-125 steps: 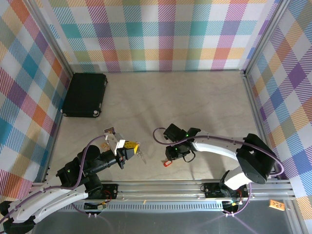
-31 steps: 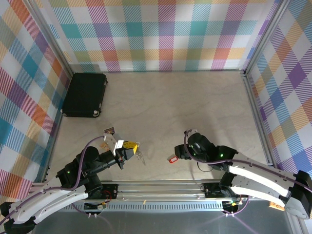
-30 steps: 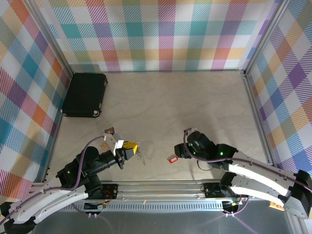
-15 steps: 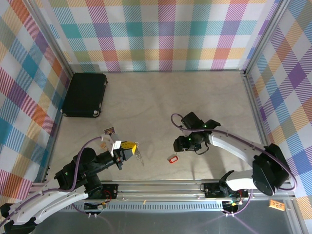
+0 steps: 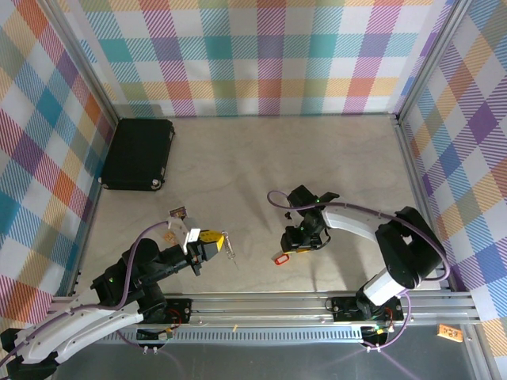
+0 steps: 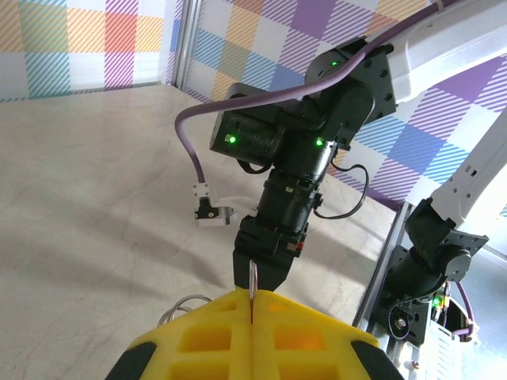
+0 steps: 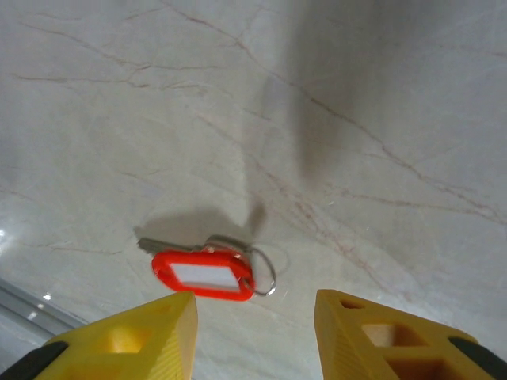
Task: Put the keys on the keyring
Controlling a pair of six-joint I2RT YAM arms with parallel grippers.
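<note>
Red key: the red key [image 5: 279, 258] lay flat on the desk [image 5: 238, 174], near its front edge, between the two arms and closer to the right one.
Key detail: from the right wrist, the red key [image 7: 204, 275] showed a red plastic head with a pale panel, a bit of silver blade at its upper left and a thin wire loop at its right end.
Keyring: the keyring [image 5: 228, 245] stuck out of the left jaws as a sliver of silver metal, raised off the desk, to the left of the key and apart from it.
Keyring detail: from the left wrist, a thin metal edge of the keyring [image 6: 252, 283] stood upright in the seam of the yellow fingers [image 6: 198, 340], with wire loops just left of it.
Left jaws: pressed together on the keyring.
Right jaws: partly open, hanging just above the key without touching it; the key sat ahead of the gap, nearer the left yellow finger [image 7: 127, 340].
Right arm: the right arm [image 5: 356, 222] curved in from the right; from the left wrist, the right arm [image 6: 293, 158] pointed down at the desk.
Left arm: the left arm [image 5: 150, 269] reached in from the front left.
Black case: the black case [image 5: 139, 153] lay shut at the far left, beside the wall, well apart from both jaws.
Walls: plaid walls [image 5: 261, 55] enclosed the desk.
</note>
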